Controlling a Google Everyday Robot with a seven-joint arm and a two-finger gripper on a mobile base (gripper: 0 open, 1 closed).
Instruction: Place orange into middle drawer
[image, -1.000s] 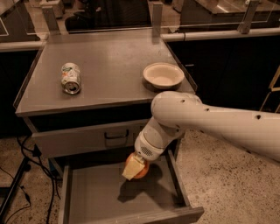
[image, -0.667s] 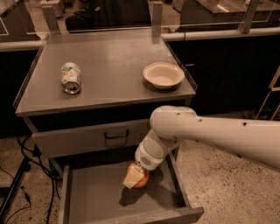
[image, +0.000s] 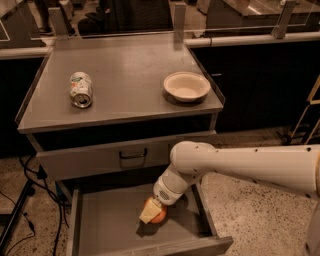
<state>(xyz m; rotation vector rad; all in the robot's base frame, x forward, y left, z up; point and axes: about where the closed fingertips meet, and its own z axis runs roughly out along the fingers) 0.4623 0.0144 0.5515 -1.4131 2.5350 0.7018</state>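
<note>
1. Since a second ago, I am seeing the arm (image: 250, 167) reaching lower. The gripper (image: 152, 216) and the orange (image: 161, 216) are now sitting deep in the middle drawer (image: 107, 222), close over its floor rather than up by the opening.
2. The cabinet (image: 125, 65) is filling most of my view. Its flat grey top is carrying two things, well apart from each other.
3. The white arm is stretching in from the right edge. It is bending at a rounded joint in front of the cabinet, and its wrist is pointing down and left into the middle drawer.
4. The middle drawer is standing pulled out toward me at the bottom of the view, and its shallow, tray-like inside is showing.
5. The top drawer front (image: 85, 161) is sitting shut just above it, with a black loop handle (image: 132, 155) near its middle.
6. The cream bowl (image: 186, 86) is standing upright near the right edge of the cabinet top.
7. The can (image: 81, 90) is lying on its side toward the left of the top, with one round end facing me.
8. The gripper is clasping the orange. One cream finger (image: 148, 213) is crossing the fruit's left side, while the other is hiding behind it.
9. The orange is sitting inside the middle drawer, right of centre, with a dark shadow lying just beneath it. I cannot tell whether it is touching the floor.
</note>
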